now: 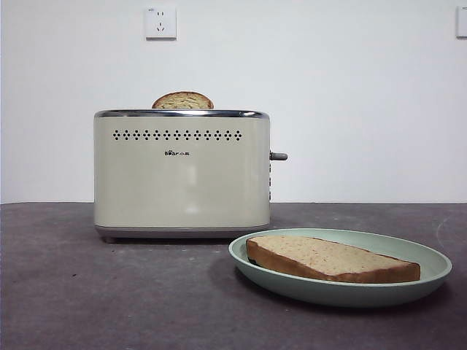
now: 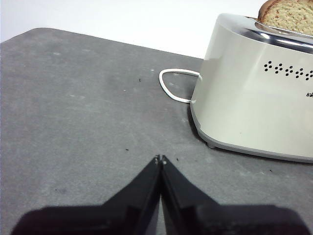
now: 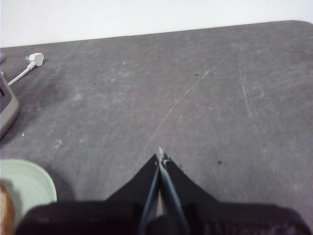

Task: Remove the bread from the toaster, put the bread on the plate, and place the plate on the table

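Note:
The bread [image 1: 332,258], a flat pale tan slice with brown crust, lies on the mint-green plate [image 1: 430,260], which rests on the table [image 1: 87,292] in front of and to the right of the cream toaster [image 1: 181,175]. A darker domed slice [image 1: 182,100] sticks up from a toaster slot. My left gripper [image 2: 160,159] is shut and empty over bare table beside the toaster [image 2: 254,98]. My right gripper [image 3: 160,157] is shut and empty; the plate's rim [image 3: 34,178] shows beside it. Neither gripper appears in the front view.
A white power cord [image 2: 171,88] loops on the table behind the toaster, and its plug [image 3: 35,58] lies on the surface. A wall socket [image 1: 160,22] sits on the white wall. The toaster's grey lever [image 1: 279,156] points right.

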